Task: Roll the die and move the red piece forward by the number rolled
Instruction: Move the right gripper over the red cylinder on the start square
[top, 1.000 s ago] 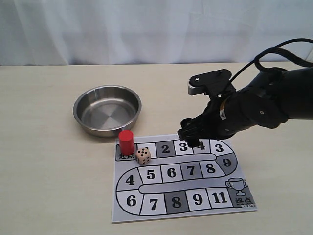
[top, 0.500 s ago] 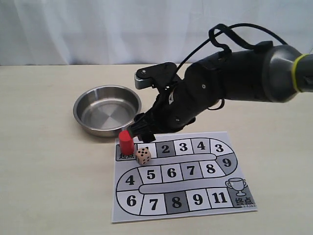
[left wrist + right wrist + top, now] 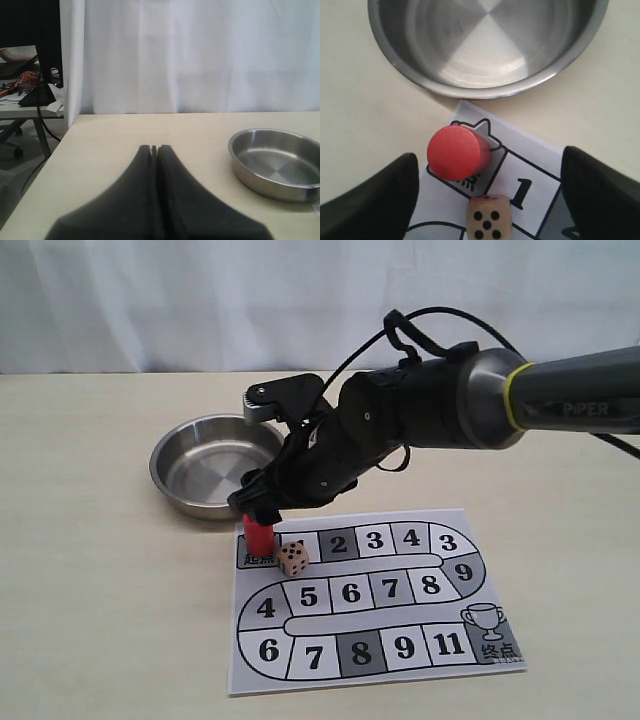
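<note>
Die (image 3: 293, 558) lies on square 1 of game board (image 3: 400, 665), top looks like five: roll seems done. Red piece (image 3: 259, 537) upright on start square, not yet moved. My right claw (image 3: 490, 192) wide open, empty, poised over it. Left claw (image 3: 154, 149) closed, empty. Grasp and advance remain.

My small red cylinder piece (image 3: 456, 152) is plain red all over, without any mark. The little tan wooden cube die (image 3: 489, 217) carries black pips. The flat paper board (image 3: 350, 592) is white, its squares are white, light grey and dark grey, with black numbers. The round steel bowl (image 3: 215, 465) is shiny silver. The table (image 3: 90, 590) is pale beige. My right arm (image 3: 430, 420) is black with one yellow-green ring.
</note>
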`<state>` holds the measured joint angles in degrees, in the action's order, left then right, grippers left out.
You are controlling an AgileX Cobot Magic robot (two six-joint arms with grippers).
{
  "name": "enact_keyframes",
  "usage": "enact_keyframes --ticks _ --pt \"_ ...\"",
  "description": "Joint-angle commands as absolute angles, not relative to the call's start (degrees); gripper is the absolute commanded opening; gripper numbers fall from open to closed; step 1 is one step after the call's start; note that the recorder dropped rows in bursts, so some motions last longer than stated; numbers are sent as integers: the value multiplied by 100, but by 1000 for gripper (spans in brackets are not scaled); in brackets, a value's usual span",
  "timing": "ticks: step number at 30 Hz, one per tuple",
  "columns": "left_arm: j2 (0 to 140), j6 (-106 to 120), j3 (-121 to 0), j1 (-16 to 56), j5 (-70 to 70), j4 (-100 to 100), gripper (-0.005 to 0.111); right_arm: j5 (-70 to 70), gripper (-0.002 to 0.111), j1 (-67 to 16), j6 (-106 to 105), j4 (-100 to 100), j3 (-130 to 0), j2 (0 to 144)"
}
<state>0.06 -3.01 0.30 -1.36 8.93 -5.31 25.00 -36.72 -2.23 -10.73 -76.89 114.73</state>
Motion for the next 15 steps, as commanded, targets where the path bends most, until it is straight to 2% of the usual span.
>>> enact_keyframes --ticks 1,15 --pt "0 -303 0 -136 801 -534 0 2242 73 -3679 -277 -1245 -7727 11599" --pt "0 -303 0 -136 814 -534 0 1834 73 -3947 -387 -1266 -7727 11821"
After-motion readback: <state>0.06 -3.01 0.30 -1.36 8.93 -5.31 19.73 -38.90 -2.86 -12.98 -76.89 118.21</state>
